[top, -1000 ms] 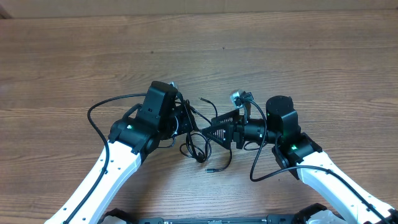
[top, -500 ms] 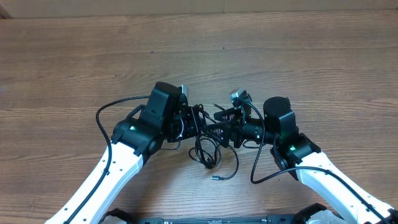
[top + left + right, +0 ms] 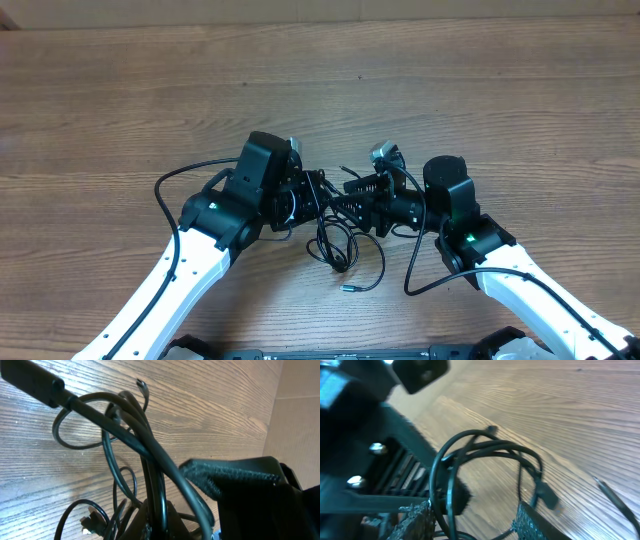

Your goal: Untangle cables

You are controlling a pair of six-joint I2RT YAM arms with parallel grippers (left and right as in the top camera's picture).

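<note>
Your left fingers [image 3: 225, 477] are pinching the cables [image 3: 335, 245], which bunch between both arms with loose loops hanging above the worktop [image 3: 480, 90], while your right fingers [image 3: 527, 522] stand spread around one loop.

Overhead: left claw [image 3: 306, 196] tips hidden under its own wrist housing [image 3: 265, 170] & the cables [image 3: 336, 238]. Where strands bunch betw. it & right claw [image 3: 346, 197], too small & tangled to count. Plug [image 3: 346, 288] on near loose end too tiny to ID. Left arm [image 3: 170, 290] & right arm [image 3: 540, 300] cut off at near edge. Left wrist view: strands run out bottom edge, grip pt not visible. Right wrist view blurred throughout, claw fingers [image 3: 415, 517] cropped at bottom.
</note>
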